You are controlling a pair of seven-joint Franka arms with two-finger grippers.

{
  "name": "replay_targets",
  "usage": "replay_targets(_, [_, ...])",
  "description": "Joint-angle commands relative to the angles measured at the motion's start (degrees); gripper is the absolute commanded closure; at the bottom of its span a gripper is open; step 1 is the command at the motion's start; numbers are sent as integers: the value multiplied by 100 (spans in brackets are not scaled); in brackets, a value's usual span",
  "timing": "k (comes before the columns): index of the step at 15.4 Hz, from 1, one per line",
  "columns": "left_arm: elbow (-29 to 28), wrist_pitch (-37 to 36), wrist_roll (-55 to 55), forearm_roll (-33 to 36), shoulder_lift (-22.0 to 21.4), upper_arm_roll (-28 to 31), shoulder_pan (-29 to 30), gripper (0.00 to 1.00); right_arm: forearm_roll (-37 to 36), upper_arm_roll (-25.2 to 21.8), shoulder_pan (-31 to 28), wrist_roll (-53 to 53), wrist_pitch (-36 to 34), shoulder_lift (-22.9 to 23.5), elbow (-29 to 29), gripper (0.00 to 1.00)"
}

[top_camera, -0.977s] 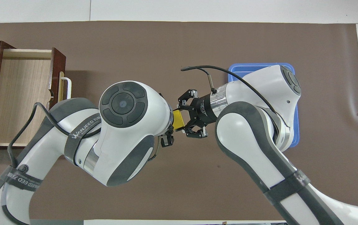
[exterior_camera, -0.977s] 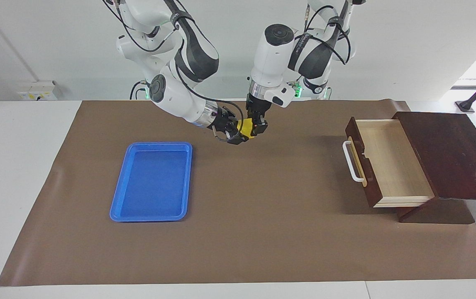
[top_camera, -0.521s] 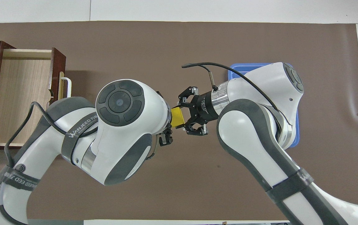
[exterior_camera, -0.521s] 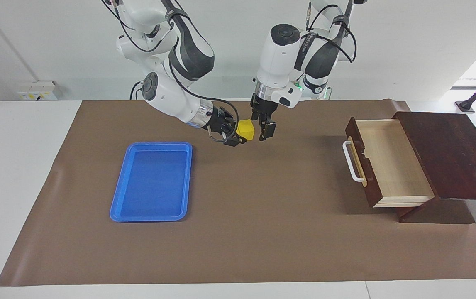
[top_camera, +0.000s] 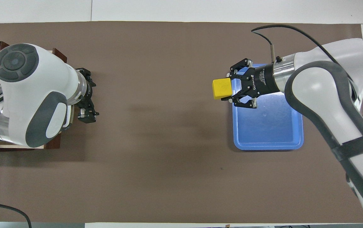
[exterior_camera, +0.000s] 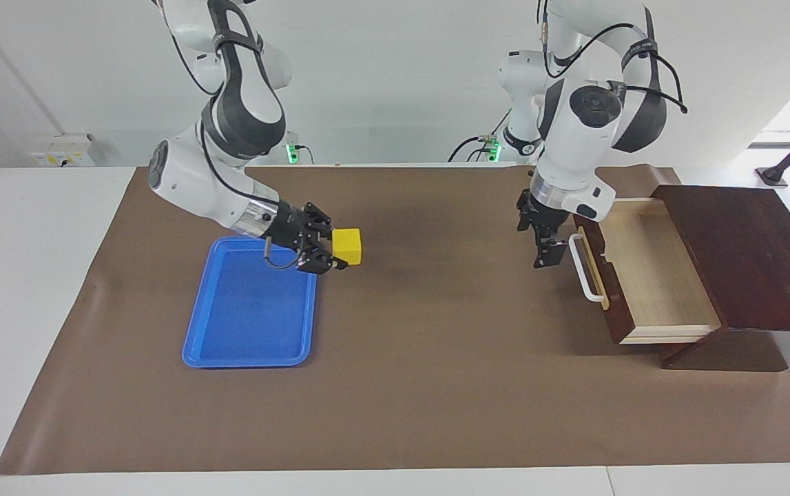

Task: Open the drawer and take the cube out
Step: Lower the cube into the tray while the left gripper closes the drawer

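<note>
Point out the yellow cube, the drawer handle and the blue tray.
cube [exterior_camera: 347, 246]: facing view, its front face.
drawer handle [exterior_camera: 580, 269]: facing view, the white bar's middle.
blue tray [top_camera: 266, 123]: overhead view, its bare floor.

Opposed high views, shared table [exterior_camera: 436, 386]

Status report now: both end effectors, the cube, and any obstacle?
Right end effector shut on cube, beside blue tray. Left end effector in front of open drawer. No obstacle seen.
</note>
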Motion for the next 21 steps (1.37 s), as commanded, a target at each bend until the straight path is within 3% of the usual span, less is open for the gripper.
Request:
replay_targets(1, [-310, 186, 680, 163, -131, -65, 448, 0, -90, 53, -364, -188, 75, 502, 350, 100])
replay_targets(4, [-504, 300, 1051, 181, -183, -65, 702, 0, -125, 44, -627, -381, 92, 1127, 852, 100])
replay_targets(7, [-557, 537, 1139, 181, -183, -65, 958, 0, -275, 44, -839, -688, 276, 1401, 897, 100])
replay_targets(11, [-523, 565, 1315, 181, -157, -65, 1143, 0, -310, 44, -839, -1592, 786, 1463, 345, 100])
replay_targets(16, [-540, 607, 1333, 425, -157, -56, 1169, 0, -284, 44, -928, -1902, 1032, 1577, 212, 100])
replay_targets(21, [-487, 687, 1983, 471, -122, -56, 1793, 0, -240, 53, -848, -2288, 1534, 1551, -254, 100])
